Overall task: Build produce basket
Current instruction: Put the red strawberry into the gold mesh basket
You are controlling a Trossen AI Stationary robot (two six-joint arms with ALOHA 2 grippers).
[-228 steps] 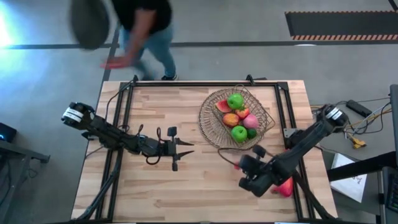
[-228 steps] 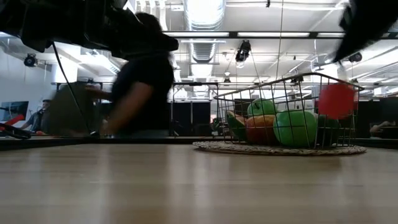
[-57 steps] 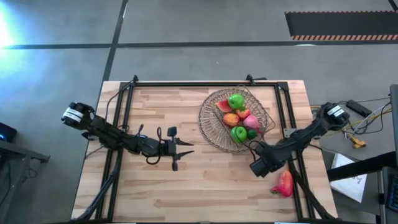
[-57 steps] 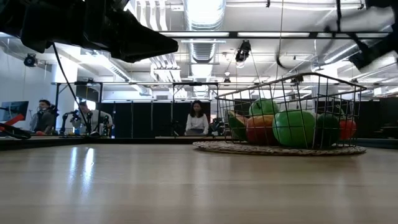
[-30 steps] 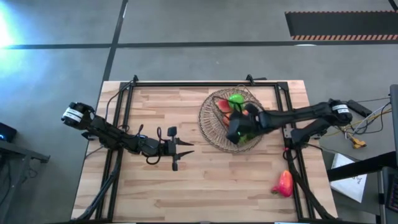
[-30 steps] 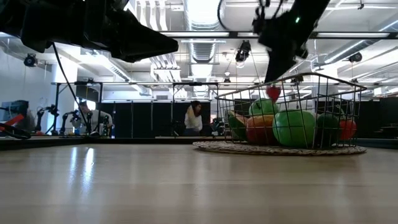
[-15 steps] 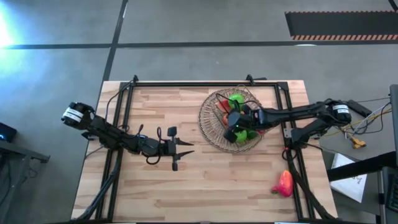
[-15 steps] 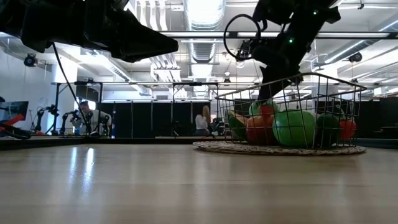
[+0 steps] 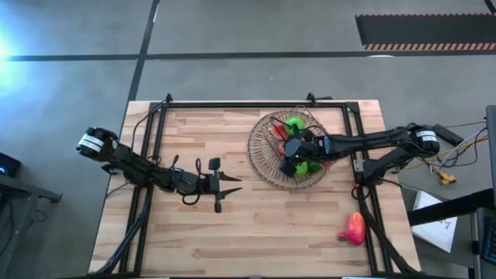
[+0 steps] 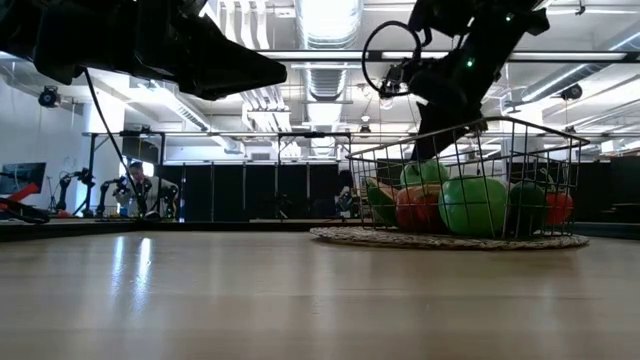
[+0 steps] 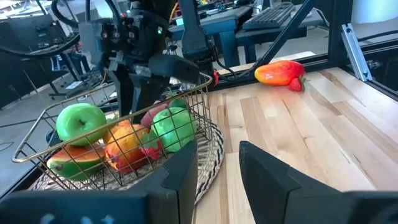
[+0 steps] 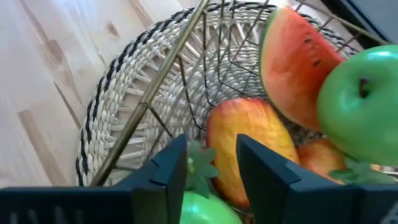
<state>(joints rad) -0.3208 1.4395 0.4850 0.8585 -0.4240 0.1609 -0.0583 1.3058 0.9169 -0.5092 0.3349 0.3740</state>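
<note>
The wire basket (image 9: 262, 159) stands on a round woven mat (image 9: 256, 136) at the table's far right. It holds green apples (image 12: 360, 106), a red slice (image 12: 292, 62), an orange-yellow piece (image 12: 249, 149) and more produce. My right gripper (image 9: 288, 165) reaches down inside the basket, open, its fingers just above the fruit with a green leaf (image 12: 200, 169) showing below the gap. A red-orange pepper (image 9: 353, 227) lies on its side on the table near the right front edge. My left gripper (image 9: 232, 186) hovers open left of the basket, holding nothing.
Black frame rails (image 9: 151, 155) run along the table's left, far and right sides. The wide middle and near part of the wooden top (image 9: 232, 232) is bare. People stand far off in the room behind the table.
My right gripper has moved sideways from near the pepper into the basket. The small red piece that hung at its fingertips a second ago went with it and no longer shows between the fingers.
</note>
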